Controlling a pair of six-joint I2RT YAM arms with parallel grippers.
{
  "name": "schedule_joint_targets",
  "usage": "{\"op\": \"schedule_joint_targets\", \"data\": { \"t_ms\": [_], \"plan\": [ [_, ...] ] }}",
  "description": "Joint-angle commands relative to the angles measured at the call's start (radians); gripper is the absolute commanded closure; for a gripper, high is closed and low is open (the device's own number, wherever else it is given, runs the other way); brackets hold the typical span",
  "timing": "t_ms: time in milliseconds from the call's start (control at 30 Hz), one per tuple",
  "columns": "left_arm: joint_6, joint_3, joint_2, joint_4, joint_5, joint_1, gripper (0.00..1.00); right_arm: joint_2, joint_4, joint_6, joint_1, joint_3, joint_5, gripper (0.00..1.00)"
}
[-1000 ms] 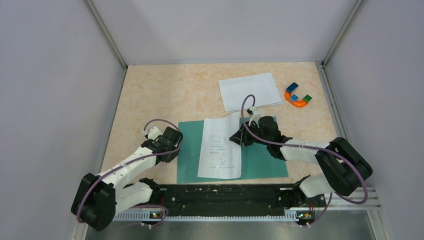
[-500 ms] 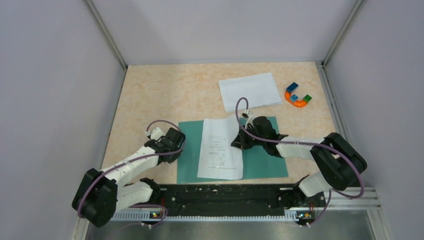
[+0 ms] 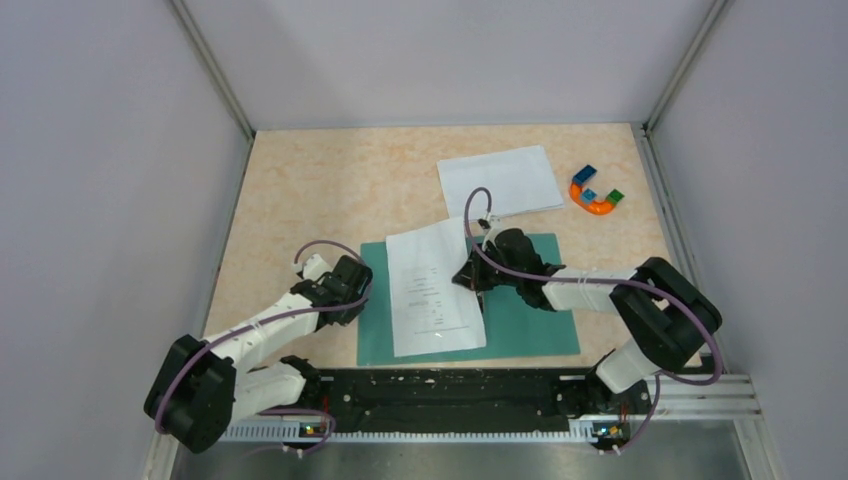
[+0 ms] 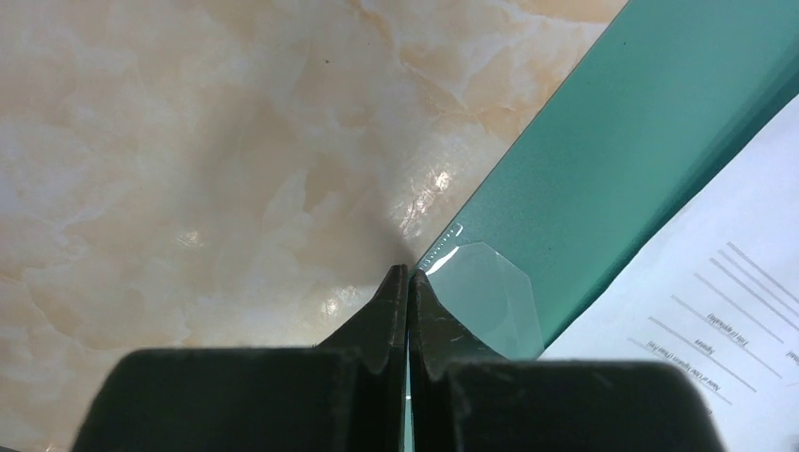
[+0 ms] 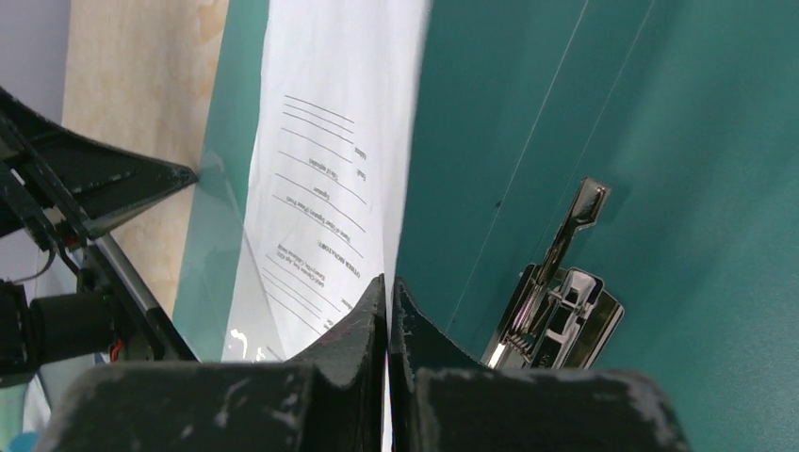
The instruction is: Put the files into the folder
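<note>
Gripping the printed sheet [image 3: 432,300] by its edge is the right claw [image 5: 387,280]; left claw [image 4: 407,270] pinches the folder [image 3: 530,310].

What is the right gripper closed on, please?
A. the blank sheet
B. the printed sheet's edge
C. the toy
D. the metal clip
B: the right gripper pinches the printed sheet at its edge, while the clip lies clear beside it.

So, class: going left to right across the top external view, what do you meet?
In order: left end effector → printed sheet → right end effector → horseshoe toy. The folder and blank sheet overlap these, so they are omitted.
</note>
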Motion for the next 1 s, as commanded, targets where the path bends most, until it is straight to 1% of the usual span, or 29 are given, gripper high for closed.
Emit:
{"op": "schedule_joint_targets", "data": {
  "t_ms": [0, 167, 667, 967],
  "plan": [
    [-0.022, -0.037, 0.027, -0.001, 0.037, -0.009, 1.00, 0.011, 0.068, 0.035, 0.013, 0.064, 0.078, 1.00],
    [-0.021, -0.038, 0.032, 0.004, 0.039, -0.010, 1.00, 0.045, 0.096, 0.068, 0.016, 0.082, 0.054, 1.00],
    [-0.030, -0.041, 0.046, 0.014, 0.045, -0.014, 1.00, 0.115, 0.152, 0.097, 0.113, 0.075, 0.051, 1.00],
    [-0.039, -0.041, 0.052, 0.016, 0.045, -0.017, 1.00, 0.152, 0.151, 0.092, 0.150, 0.112, 0.029, 1.00]
  ]
}}
